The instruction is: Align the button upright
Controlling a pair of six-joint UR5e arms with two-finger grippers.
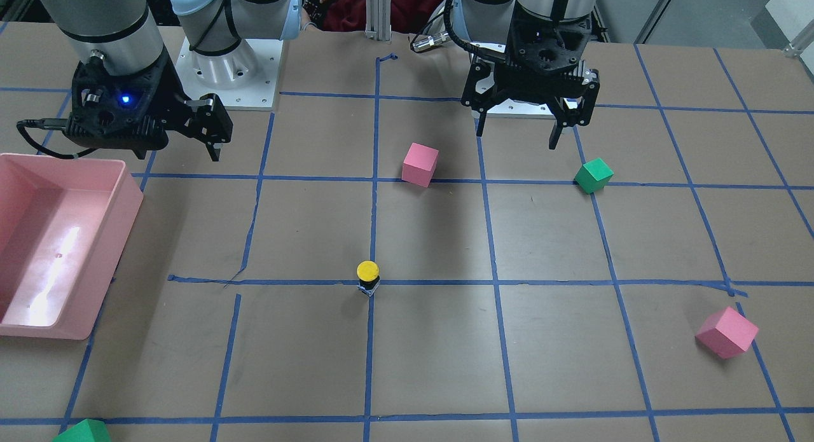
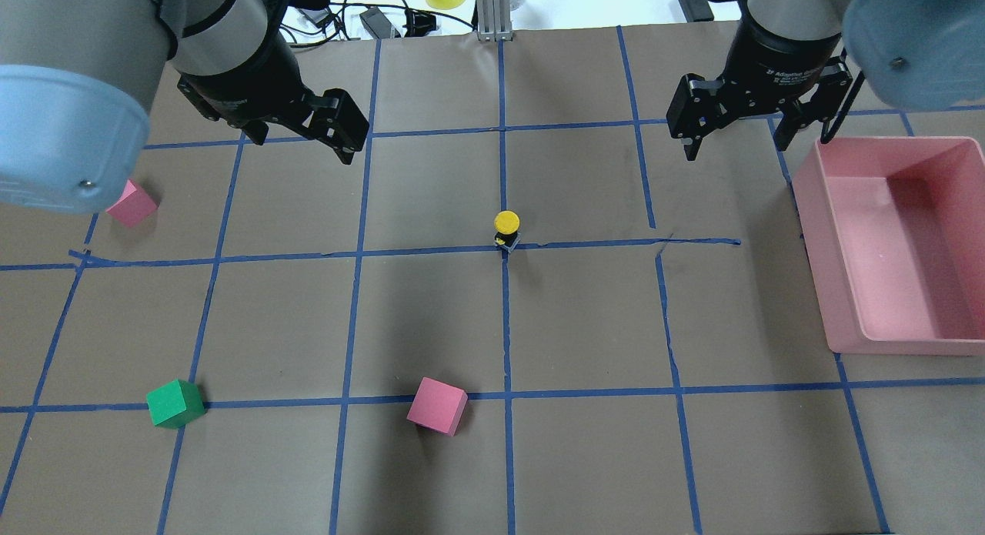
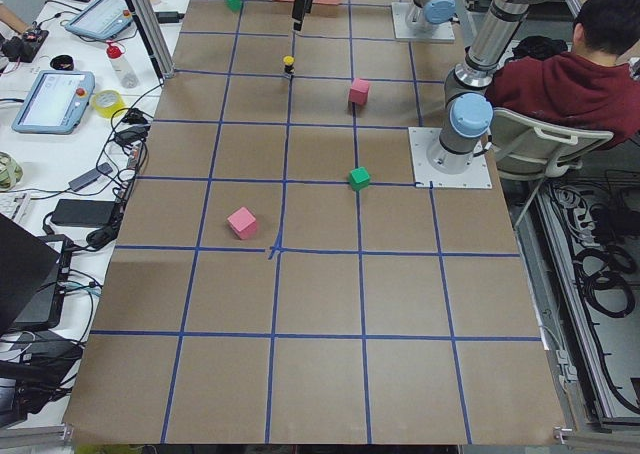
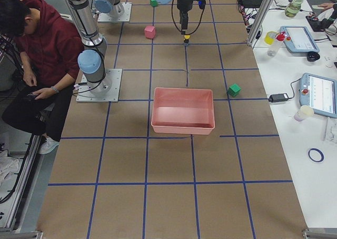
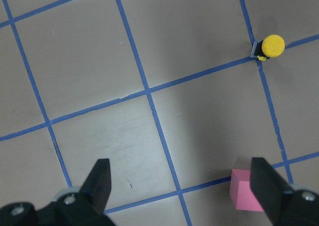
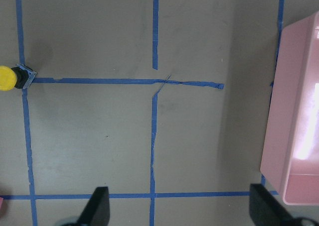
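At the central tape crossing (image 2: 506, 252) of the worktop (image 2: 585, 327), the button (image 2: 505, 229) stands cap-up on its base, apparently aligned, so left fingers (image 5: 99, 183) and right fingers (image 6: 98, 206) hang released, well apart from it.

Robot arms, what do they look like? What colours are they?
The left arm and right arm are fat silver-grey tubes with light blue caps at the joints. Each ends in a black claw with two fingers: the left gripper and the right gripper. The right one has small white lettering and a tiny blue light. Black cables loop off the wrists.
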